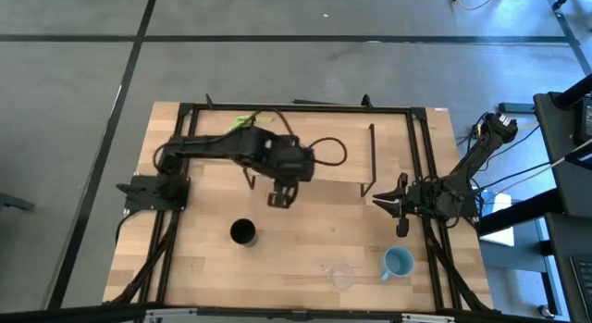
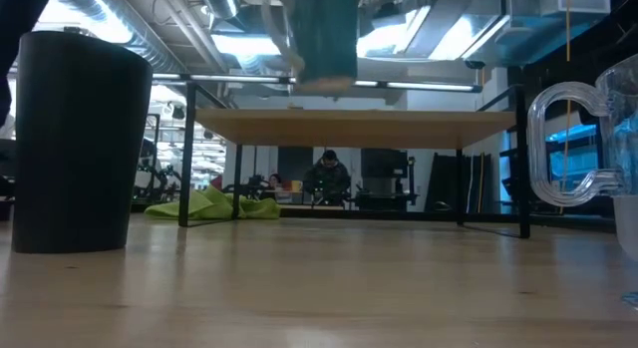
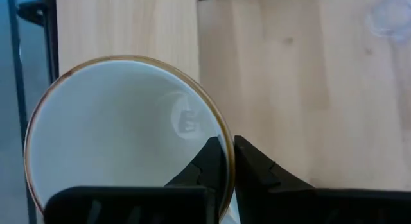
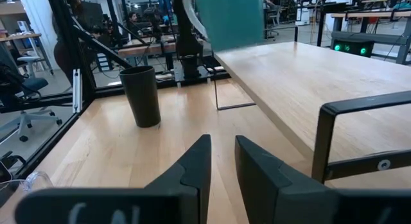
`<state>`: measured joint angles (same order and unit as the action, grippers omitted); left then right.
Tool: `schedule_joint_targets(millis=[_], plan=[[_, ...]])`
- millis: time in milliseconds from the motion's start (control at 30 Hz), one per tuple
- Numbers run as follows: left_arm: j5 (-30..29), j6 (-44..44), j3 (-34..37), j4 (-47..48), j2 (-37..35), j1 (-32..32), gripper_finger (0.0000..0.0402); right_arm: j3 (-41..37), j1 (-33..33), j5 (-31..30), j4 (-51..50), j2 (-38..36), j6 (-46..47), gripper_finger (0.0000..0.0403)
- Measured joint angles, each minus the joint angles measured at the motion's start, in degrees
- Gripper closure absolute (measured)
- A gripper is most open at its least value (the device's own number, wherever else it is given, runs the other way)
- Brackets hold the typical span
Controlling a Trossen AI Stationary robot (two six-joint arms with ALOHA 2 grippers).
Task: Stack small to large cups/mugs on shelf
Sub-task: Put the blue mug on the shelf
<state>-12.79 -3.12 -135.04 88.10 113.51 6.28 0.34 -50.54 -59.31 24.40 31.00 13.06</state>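
Note:
My left gripper is shut on a handled mug, white inside with a brown rim; its outer wall looks blue-green in the low view and the right wrist view. The mug hangs above the near edge of the shelf. The black cup, the clear cup and the light blue mug stand on their bases on the table. My right gripper waits, narrowly open, at the shelf's right end. My left gripper pinches the mug's rim, with one finger inside the mug and the other outside. The fingers come from above, pointing down. The mug is upright and lifted clear, its bottom a little above the shelf board.
A green cloth lies at the table's far side behind the shelf. The shelf's thin black legs stand on the table. The black table frame runs along the edges. People sit in the room beyond.

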Motion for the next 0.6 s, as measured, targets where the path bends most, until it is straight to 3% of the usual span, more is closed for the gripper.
schedule_joint_targets(millis=[267, 600], plan=[[-2.63, 8.18, 0.04, 2.06, -4.74, -3.56, 0.0386, 0.0, 0.02, 0.0, -0.18, -0.02, 0.17, 0.0331], [2.53, 16.28, 0.0, 1.88, -5.16, -10.27, 0.0386, 0.0, 0.0, 0.0, -0.2, -0.02, 0.13, 0.0331]])
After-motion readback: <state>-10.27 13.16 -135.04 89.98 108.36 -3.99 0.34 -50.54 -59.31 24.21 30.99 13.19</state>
